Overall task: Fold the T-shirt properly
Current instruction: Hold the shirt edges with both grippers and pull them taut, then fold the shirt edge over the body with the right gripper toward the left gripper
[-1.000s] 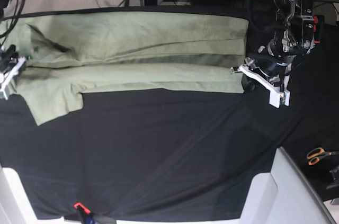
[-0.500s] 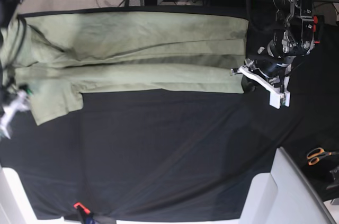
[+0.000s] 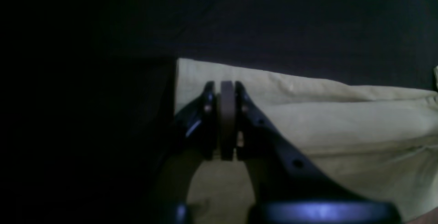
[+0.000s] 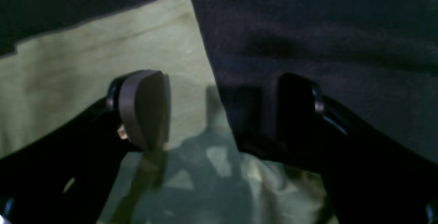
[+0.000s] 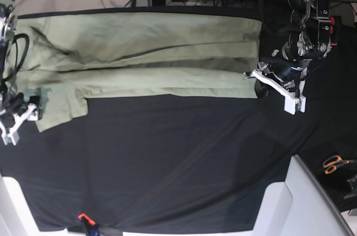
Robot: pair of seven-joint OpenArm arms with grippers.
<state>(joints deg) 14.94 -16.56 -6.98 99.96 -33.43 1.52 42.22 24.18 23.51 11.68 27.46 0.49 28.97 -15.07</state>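
Observation:
The pale sage-green T-shirt (image 5: 150, 41) lies flat along the far side of the black cloth, folded lengthwise into a long band, with a sleeve (image 5: 58, 107) sticking out at the front left. My left gripper (image 5: 249, 74) is at the shirt's right hem corner. In the left wrist view it (image 3: 227, 90) is shut, pads together, over the cloth (image 3: 342, 121); no cloth shows between the pads. My right gripper (image 5: 17, 116) is at the sleeve's outer corner. In the right wrist view it (image 4: 219, 107) is open, straddling the sleeve's edge (image 4: 85, 63).
The black table cloth (image 5: 178, 158) covers the table. Orange-handled scissors (image 5: 334, 163) lie at the right edge. White blocks stand at the front right (image 5: 284, 202) and front left (image 5: 14, 208). A small orange clip (image 5: 83, 217) sits at the front edge.
My right gripper has moved toward the front along the shirt's left edge, down to the sleeve corner, and the sleeve's left edge has shifted a little. The left arm has not moved.

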